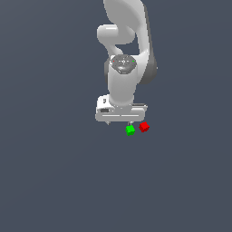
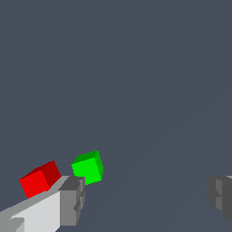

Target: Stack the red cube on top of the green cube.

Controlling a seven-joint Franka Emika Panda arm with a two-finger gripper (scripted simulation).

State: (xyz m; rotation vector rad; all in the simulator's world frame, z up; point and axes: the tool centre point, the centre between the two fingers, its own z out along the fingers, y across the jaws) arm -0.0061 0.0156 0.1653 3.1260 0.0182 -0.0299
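The gripper (image 2: 145, 199) stands wide open and holds nothing: in the wrist view one finger (image 2: 72, 201) sits close beside the cubes and the other is far off at the opposite edge of the picture, with bare floor between them. Both cubes lie outside that gap, past the nearer finger. The green cube (image 2: 88, 167) is just beside that fingertip, and the red cube (image 2: 40, 180) sits just beyond it, partly hidden behind the finger's pale body; the two look near each other but apart. In the exterior view they rest on the plain grey table (image 1: 45, 181) near its middle, well away from every edge, the red cube (image 1: 144, 127) toward the exterior view's right of the green cube (image 1: 130, 130). To grasp well, the hand probably needs to shift sideways until red alone is centred between the fingers, then descend without nudging green.
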